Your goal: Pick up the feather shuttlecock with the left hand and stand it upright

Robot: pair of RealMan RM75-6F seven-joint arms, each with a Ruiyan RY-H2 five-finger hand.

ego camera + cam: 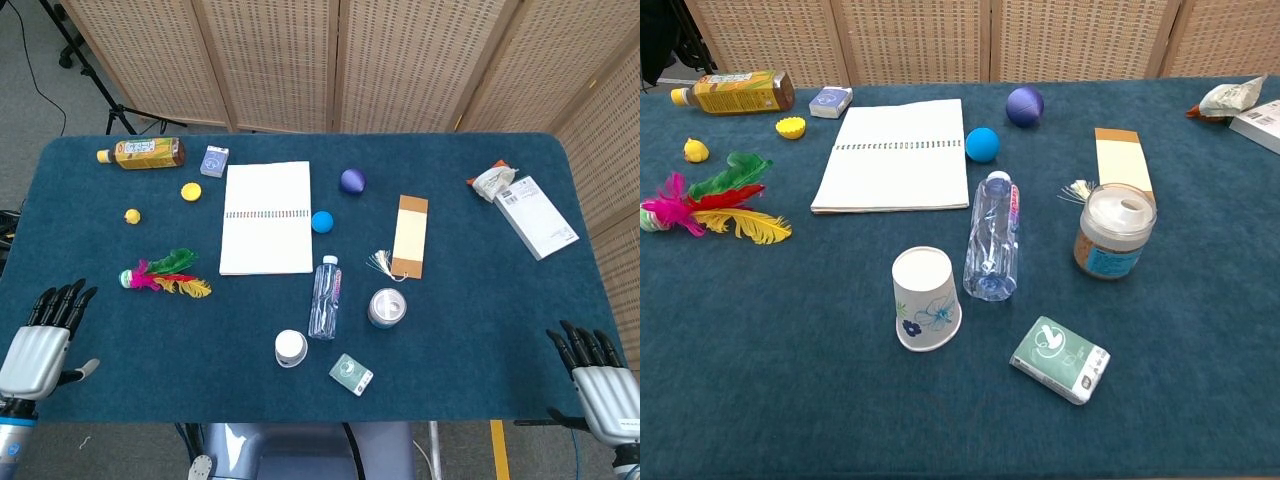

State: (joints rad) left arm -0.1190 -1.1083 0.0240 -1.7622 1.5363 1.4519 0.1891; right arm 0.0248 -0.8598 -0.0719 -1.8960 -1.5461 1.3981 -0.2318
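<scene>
One feather shuttlecock (160, 276) lies flat ahead of the left hand (38, 342), feathers pointing right, seemingly; fingers (62, 301) apart, empty.

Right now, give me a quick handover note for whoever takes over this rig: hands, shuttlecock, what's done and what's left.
Left hand: open, holding nothing, at the near left table edge.
Right hand: open, holding nothing, at the near right corner.
Feather shuttlecock: lying on its side on the blue table, left of the notebook, untouched, ahead of the left hand.
Done: nothing.
Left: reach with the left hand, grip the shuttlecock, stand it upright.
</scene>
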